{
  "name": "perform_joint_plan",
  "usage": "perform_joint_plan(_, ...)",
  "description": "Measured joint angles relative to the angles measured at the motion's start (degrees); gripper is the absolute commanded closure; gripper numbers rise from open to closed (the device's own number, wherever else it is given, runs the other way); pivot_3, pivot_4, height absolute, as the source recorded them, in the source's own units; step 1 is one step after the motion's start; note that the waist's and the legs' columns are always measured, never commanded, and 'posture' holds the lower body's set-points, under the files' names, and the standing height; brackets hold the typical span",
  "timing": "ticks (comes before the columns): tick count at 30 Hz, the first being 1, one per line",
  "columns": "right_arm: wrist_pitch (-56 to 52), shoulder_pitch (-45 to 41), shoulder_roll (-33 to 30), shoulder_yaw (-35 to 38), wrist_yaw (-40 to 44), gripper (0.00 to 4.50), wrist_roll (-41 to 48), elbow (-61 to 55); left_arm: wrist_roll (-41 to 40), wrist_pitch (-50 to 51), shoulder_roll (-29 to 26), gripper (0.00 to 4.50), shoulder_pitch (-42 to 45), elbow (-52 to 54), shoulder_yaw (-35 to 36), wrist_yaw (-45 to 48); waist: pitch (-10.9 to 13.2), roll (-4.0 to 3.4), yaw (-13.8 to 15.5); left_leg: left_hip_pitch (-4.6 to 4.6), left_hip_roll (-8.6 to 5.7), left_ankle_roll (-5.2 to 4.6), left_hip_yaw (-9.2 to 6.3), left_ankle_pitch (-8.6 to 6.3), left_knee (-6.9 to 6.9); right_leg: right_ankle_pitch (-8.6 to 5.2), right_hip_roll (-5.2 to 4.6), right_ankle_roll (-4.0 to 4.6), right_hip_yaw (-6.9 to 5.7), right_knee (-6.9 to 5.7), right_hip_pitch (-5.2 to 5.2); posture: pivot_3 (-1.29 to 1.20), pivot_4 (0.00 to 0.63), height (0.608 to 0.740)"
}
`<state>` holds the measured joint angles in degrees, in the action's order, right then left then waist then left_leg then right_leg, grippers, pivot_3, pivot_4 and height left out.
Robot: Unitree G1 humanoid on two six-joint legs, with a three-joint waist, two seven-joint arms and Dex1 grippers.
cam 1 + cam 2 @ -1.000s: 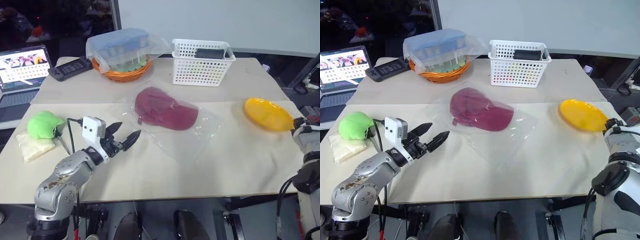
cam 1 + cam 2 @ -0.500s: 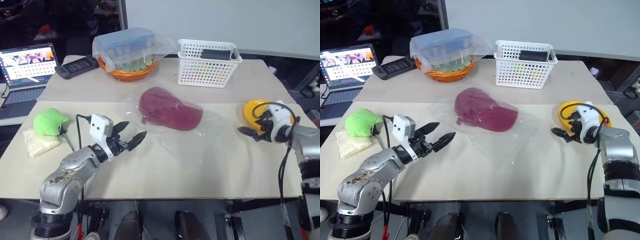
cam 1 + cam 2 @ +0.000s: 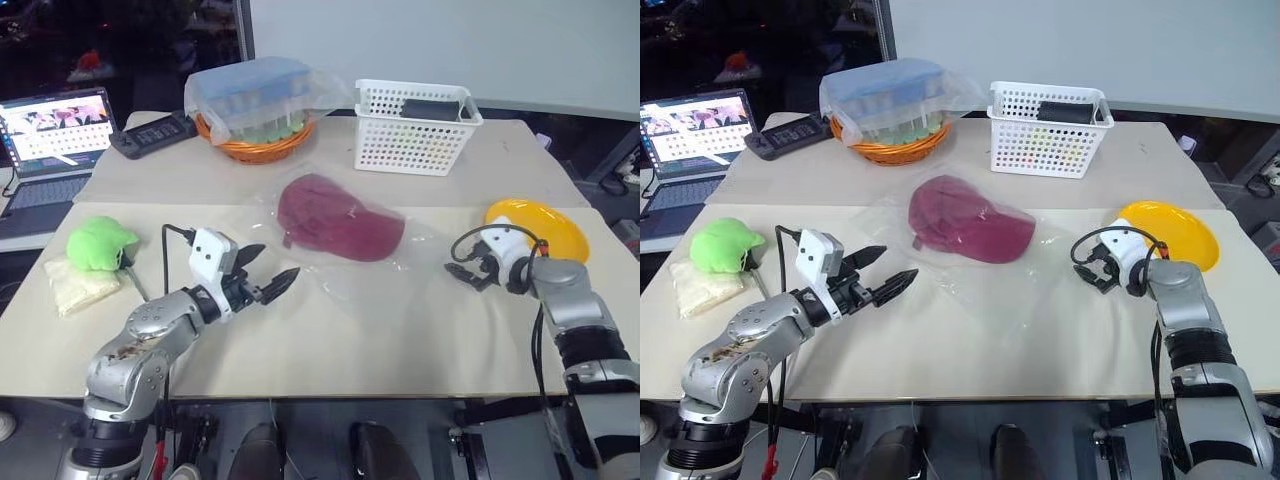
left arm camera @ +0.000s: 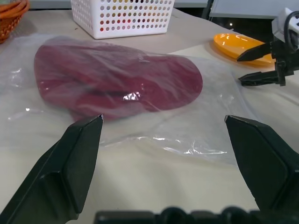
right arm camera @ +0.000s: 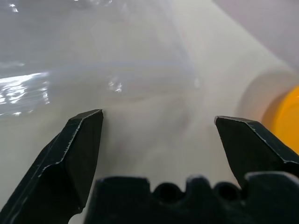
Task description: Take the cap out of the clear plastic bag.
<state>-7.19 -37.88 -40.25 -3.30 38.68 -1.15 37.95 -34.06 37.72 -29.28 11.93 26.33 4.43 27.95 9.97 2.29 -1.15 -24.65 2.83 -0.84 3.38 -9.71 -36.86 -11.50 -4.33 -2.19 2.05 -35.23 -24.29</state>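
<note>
The maroon cap [image 3: 340, 230] lies flat inside the clear plastic bag [image 3: 372, 287] in the middle of the table. My left gripper [image 3: 276, 264] hovers open just left of the bag's near corner, pointing level at the cap [image 4: 117, 84], with nothing between its fingers. On the other side, my right gripper [image 3: 462, 268] stands open just above the table at the bag's right edge, pointing toward it, between the bag and the yellow plate [image 3: 540, 226]. The right wrist view has crinkled bag film [image 5: 46, 70] just ahead of the open fingers [image 5: 79, 140].
A white perforated basket [image 3: 415, 125] and an orange basket with a blue box under loose plastic [image 3: 250, 100] stand at the back. A green lump [image 3: 98, 243] on a pale pouch [image 3: 75, 290] lies at the left. A laptop [image 3: 50, 130] and a black controller [image 3: 150, 135] sit far left.
My right arm swung in from the table's right edge toward the bag, rolling its gripper, and now sits by the bag's right side. The left gripper stayed about where it was.
</note>
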Motion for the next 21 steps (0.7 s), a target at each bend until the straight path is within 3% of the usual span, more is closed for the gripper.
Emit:
perform_joint_plan(7, 1.04, -0.20, 1.29, 1.15, 0.50, 0.02, 0.33, 1.45, -0.04, 0.13, -0.28, 0.00, -0.02, 0.51, 0.68, 0.33, 0.00, 0.00, 0.07, 0.00, 0.00, 0.00, 0.00, 0.00, 0.00, 0.01, 0.00, -0.01, 0.00, -0.02, 0.00, 0.00, 0.150, 0.730)
perform_joint_plan(16, -0.73, -3.88, -3.17, 4.77, 3.26, 0.02, 2.01, 2.41, 0.41, 0.05, -0.80, 0.00, 1.56, 0.27, -0.51, 2.01, 0.00, 0.00, -0.02, 0.03, 0.00, 0.00, 0.01, 0.00, 0.00, 0.00, 0.00, 0.00, 0.00, -0.02, 0.01, 0.00, 0.150, 0.730)
perform_joint_plan(21, -0.29, -5.03, -0.34, 3.96, 3.44, 0.02, 1.79, 4.85, 0.84, 0.04, -0.79, 0.00, 2.18, -0.68, -1.10, 2.46, 0.00, 0.00, -0.27, 0.03, 0.01, 0.00, -0.01, 0.00, 0.00, 0.01, 0.02, -0.01, 0.01, -0.04, 0.01, 0.00, 0.150, 0.730)
